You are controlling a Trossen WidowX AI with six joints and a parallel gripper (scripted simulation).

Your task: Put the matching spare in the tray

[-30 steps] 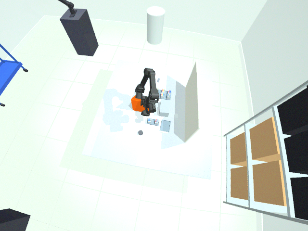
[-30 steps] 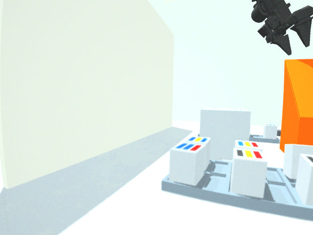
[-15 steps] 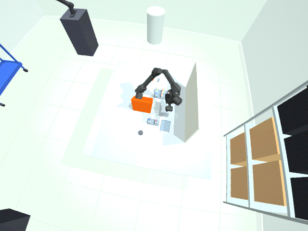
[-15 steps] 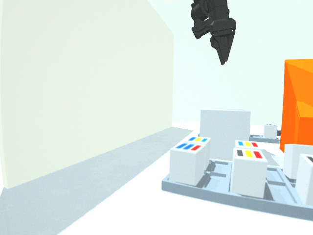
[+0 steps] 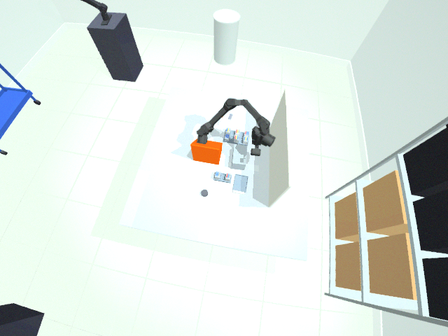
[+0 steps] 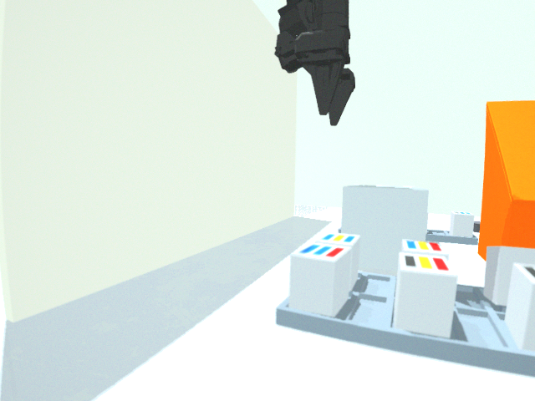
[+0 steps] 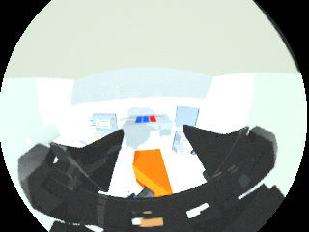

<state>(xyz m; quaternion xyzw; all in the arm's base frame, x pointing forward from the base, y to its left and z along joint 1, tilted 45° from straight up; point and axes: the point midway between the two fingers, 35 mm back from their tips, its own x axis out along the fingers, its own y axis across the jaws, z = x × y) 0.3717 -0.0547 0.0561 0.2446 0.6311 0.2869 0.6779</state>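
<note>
My gripper point(image 6: 328, 119) point(image 7: 154, 130) is open and empty, high above the table near the pale panel. The mounted unit point(image 5: 239, 166) point(image 6: 384, 224) is a pale grey block. In the wrist view its printed code point(image 7: 146, 119) reads blue, blue, red from left to right. A grey rack point(image 5: 236, 143) point(image 6: 337, 330) holds several white spares. Its near-left spare point(image 6: 318, 276) has blue, blue, red on top; another spare point(image 6: 425, 297) has black, yellow, red. A smaller rack point(image 5: 222, 178) holds two spares. The empty tray point(image 5: 240, 183) point(image 7: 186, 117) lies beside it. Some spares' codes are too small or hidden.
The tall pale panel point(image 5: 280, 152) point(image 6: 150, 164) stands beside the unit and the tray. The orange arm base point(image 5: 206, 152) point(image 6: 496, 185) point(image 7: 154, 169) is on the unit's other side. A dark round object point(image 5: 204, 192) lies near the smaller rack.
</note>
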